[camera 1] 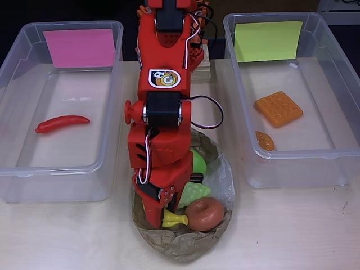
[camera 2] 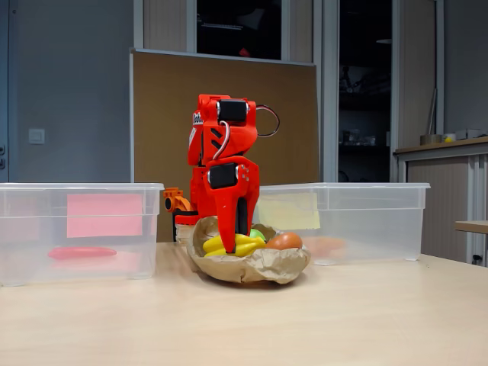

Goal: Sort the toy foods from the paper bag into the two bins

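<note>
- Gripper (camera 1: 160,216) is lowered into the paper bag (camera 1: 183,244), bottom centre of the overhead view, at the bananas (camera 1: 174,219); fingers' spread is small.
- Donut (camera 1: 205,214) and grapes (camera 1: 194,194) are crowded just beside; only the bananas should be pinched.
- A straight lift is advised, so the bag is not dragged.
- Chili (camera 1: 62,124) is lying in the pink-sheet bin (camera 1: 17,169), waffle (camera 1: 278,108) in the yellow-green one (camera 1: 337,152).

Your arm (camera 1: 160,107) is built from bright red printed plastic, blocky and angular, with black servo blocks set into the joints. You'll see a round white sticker (camera 1: 163,78) with a black-and-orange cartoon emblem on the upper segment. Thin red, white and black wires run down its side, and a black cable (camera 1: 209,115) loops out to the right in the overhead view. A round red knob (camera 1: 129,112) sticks out on the left.
</note>
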